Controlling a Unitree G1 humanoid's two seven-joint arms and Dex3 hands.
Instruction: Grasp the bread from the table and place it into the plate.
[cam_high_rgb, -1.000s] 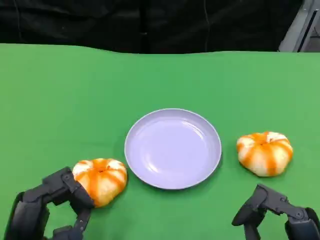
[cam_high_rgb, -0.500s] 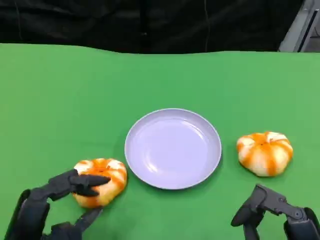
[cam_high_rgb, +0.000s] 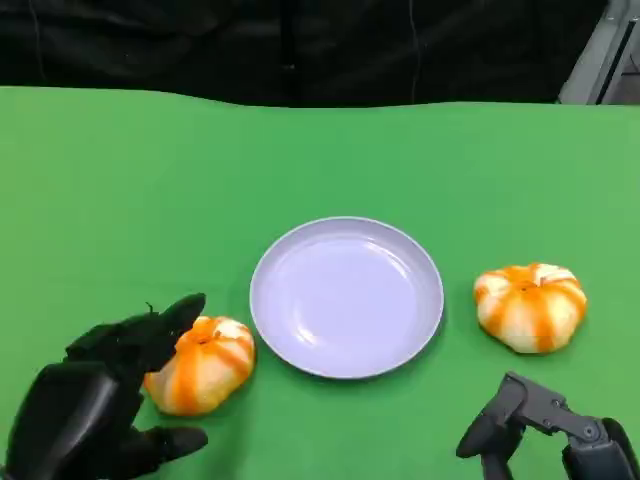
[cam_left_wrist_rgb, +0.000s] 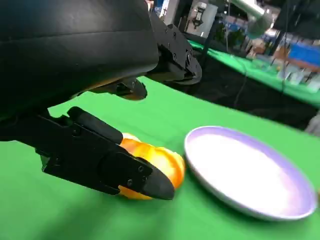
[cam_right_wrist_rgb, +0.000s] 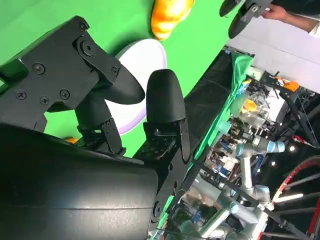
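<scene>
Left hand (cam_high_rgb: 95, 405) is wide open around the near-left bun (cam_high_rgb: 203, 362): fingers (cam_high_rgb: 170, 322) over its top, thumb below on the near side. Bun sits on the green table (cam_high_rgb: 120, 200), just left of the lavender plate (cam_high_rgb: 345, 297), not touching it. Whether the fingers actually press on the bun, can't tell. Right hand (cam_high_rgb: 545, 430) sits low at the near right edge, fingers closed, nothing in it. Second bun (cam_high_rgb: 530, 305) lies right of the plate, apart from that hand.
</scene>
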